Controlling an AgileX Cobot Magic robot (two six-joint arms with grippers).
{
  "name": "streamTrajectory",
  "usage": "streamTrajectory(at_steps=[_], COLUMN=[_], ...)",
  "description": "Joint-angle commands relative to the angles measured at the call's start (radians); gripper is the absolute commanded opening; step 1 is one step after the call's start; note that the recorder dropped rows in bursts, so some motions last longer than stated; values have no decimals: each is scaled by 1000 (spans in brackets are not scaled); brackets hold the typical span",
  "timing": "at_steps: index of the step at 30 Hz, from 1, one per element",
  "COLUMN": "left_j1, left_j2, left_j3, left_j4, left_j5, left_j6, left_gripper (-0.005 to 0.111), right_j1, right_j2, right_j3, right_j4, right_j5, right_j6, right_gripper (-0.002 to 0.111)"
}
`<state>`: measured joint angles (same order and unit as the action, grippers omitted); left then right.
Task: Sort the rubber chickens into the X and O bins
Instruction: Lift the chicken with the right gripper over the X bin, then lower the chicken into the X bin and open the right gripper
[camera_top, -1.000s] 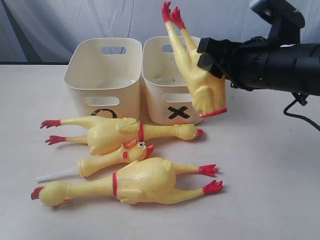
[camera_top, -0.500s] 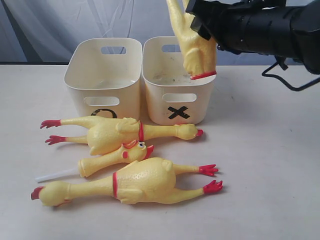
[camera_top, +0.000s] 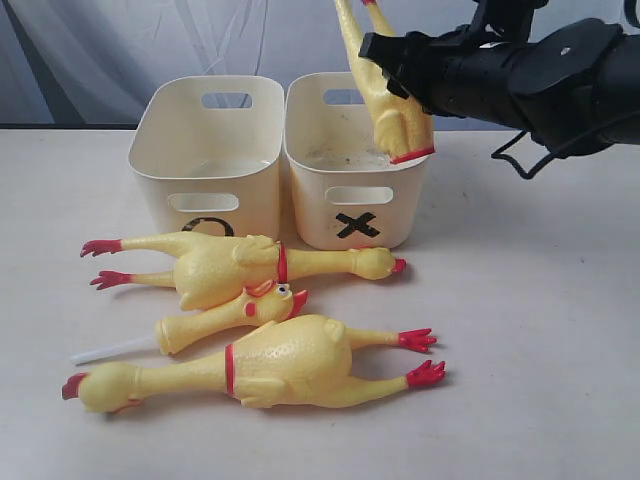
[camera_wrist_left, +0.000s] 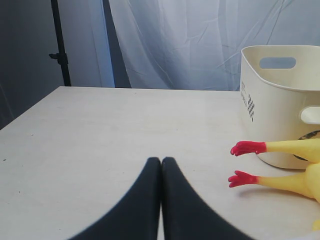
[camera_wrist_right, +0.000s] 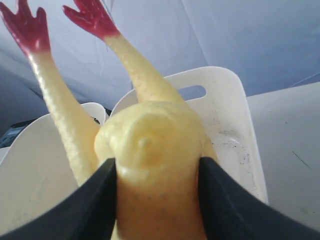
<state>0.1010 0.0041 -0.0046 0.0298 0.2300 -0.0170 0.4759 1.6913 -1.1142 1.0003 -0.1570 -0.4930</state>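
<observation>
Chicken (camera_top: 395, 115) hangs feet-up, nearly vertical, pinched in the right pincer (camera_wrist_right: 156, 162) — lower end just over the X bin (camera_top: 310, 200).

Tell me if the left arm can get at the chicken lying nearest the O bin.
Probably yes: the left gripper is shut on nothing, and nothing stands between it and that chicken, whose feet point toward it.

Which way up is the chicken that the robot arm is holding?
Upside down. The held chicken has its red feet up and its red-banded end down at the rim of the X bin, body clamped in the right gripper.
</observation>
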Motion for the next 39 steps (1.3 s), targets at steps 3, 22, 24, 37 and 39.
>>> streamTrajectory(at_steps=[3,22,24,37,39], left_j1=[5,5,5,5,5], left_j2=[-4,-4,-4,-4,-4], left_j3=[5,5,5,5,5], left_j4=[1,1,1,1,1], left_j5=[0,0,0,0,0], left_j6=[-2,-2,-2,-2,-2], left_gripper=[0,0,0,0,0], right_j1=[4,4,4,4,4], right_j2=[34,135,135,135,135], right_j3=[-46,-149,-149,-149,-149], right_j4=[-13,-36,-36,-36,-36], right_j5=[2,-3,-2,35,43], right_j6=[0,0,0,0,0], right_gripper=[-1,-1,-1,-1,-1])
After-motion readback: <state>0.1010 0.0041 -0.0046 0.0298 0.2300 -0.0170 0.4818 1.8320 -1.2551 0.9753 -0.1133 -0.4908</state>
